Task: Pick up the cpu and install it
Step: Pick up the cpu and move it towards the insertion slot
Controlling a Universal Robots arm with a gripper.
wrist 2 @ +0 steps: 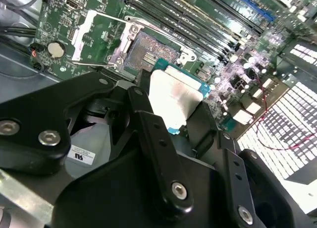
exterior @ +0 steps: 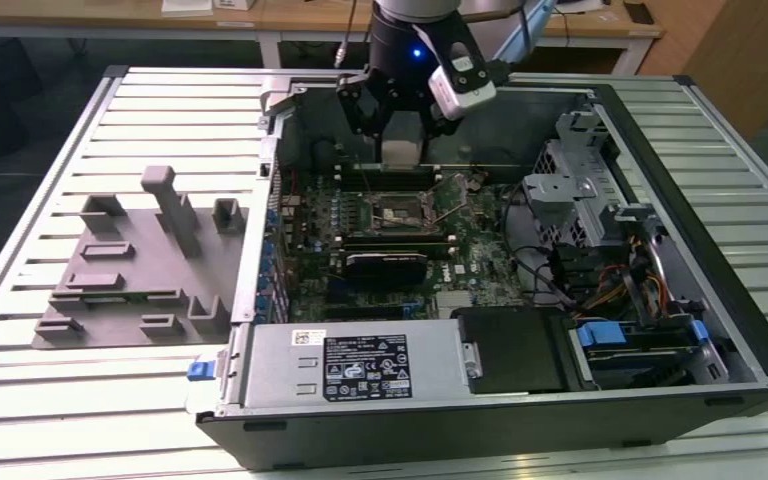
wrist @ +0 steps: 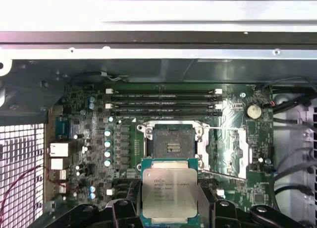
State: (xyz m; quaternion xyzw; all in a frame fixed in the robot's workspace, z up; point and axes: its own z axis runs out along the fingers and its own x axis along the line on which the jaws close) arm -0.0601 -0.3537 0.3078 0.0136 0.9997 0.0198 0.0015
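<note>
Over the motherboard [wrist: 233, 119], near the open socket [wrist: 171, 141], fingers [wrist 2: 204, 123] grip the cpu [wrist: 169, 193]; memory slots [wrist: 163, 103] alongside.

Exterior view: high, well back from socket [exterior: 402, 212], sees whole case [exterior: 491, 430]. Wrist views v. close above socket: first straight down, second slanted; both share socket & chip [wrist: 169, 192].

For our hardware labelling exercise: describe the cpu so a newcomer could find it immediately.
Start at the open computer case, then its green motherboard. Above it, the black tool grips the cpu: a flat silver-topped square, unlike the dark empty socket.
</note>
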